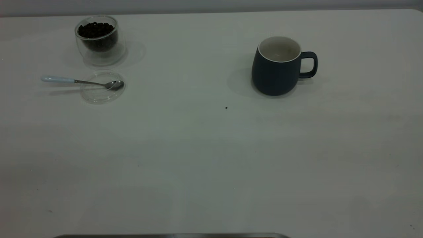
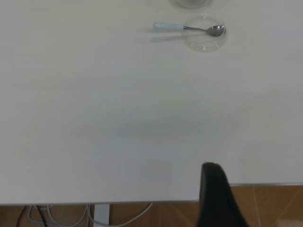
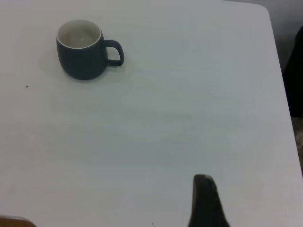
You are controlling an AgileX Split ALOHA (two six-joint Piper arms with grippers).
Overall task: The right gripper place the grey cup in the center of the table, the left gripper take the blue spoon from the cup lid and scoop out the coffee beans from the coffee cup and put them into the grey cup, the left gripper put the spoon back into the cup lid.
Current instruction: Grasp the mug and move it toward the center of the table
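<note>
Showing one dark finger each (rest cropped), left tool point(image 2: 218, 198) and right tool point(image 3: 206, 203) states stay unreadable.

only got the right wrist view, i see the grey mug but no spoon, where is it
Observer: The blue spoon lies at the exterior view's far left, bowl on the cup lid, handle out over the table.
Operator: and the beans
Observer: The coffee beans are in the coffee cup, upright just behind the lid.
Operator: left arm anywhere near
Observer: No, the left gripper sits at the table's near edge, far from the spoon.
</note>
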